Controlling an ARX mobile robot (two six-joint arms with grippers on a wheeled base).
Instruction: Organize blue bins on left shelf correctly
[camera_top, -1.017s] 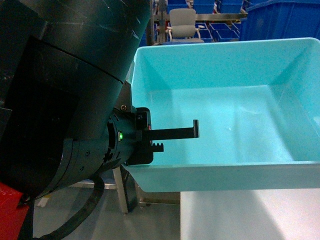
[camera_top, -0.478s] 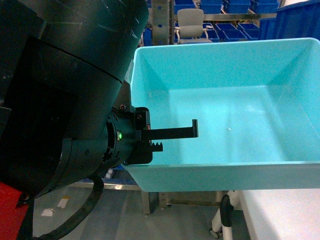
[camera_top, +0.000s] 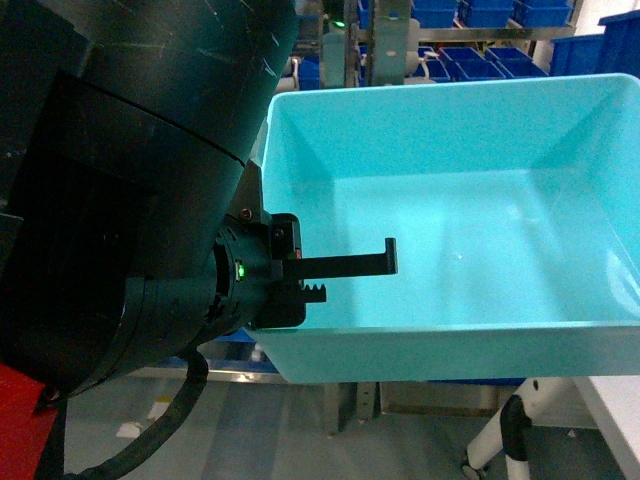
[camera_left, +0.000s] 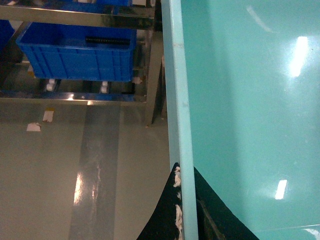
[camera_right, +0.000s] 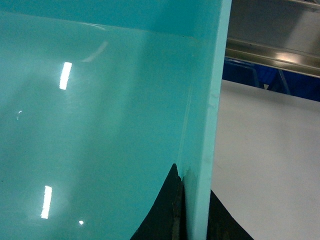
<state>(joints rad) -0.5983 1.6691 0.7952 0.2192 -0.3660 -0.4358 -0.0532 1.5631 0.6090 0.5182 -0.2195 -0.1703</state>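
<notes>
- The light turquoise, shallow rectangular plastic tub (camera_top: 450, 230) is carried in the air between the two arms, its open top facing the head camera and nothing inside it. Judging by the floor seen under it, it rests on no surface.
- The left gripper (camera_top: 335, 275) is clamped on the tub's left wall. One black finger lies inside along the wall and the other is outside, so the thin rim sits between them. In the left wrist view the rim (camera_left: 179, 100) runs straight up from between the dark pads (camera_left: 176, 200).
- The right gripper (camera_right: 186, 210) grasps the opposite wall in the same way. Its dark pads pinch the tub's wall from both sides, with the rim (camera_right: 212, 100) rising just ahead of them. In the head view this gripper is out of frame.
- Gripping both short walls probably keeps the wide tub level and stops it twisting, which one arm could hardly manage.
- Beyond the left gripper, low down, a deep royal-blue ribbed crate (camera_left: 77, 52) sits on a shiny steel rack with rail tiers (camera_left: 75, 15). More blue crates show on racks far beyond the tub's far rim.
- To the right of the right gripper lies a pale flat surface (camera_right: 265, 150), well below the rim.
- The tub is not yet on any tier. Seating it likely calls for both arms lowering together.
</notes>
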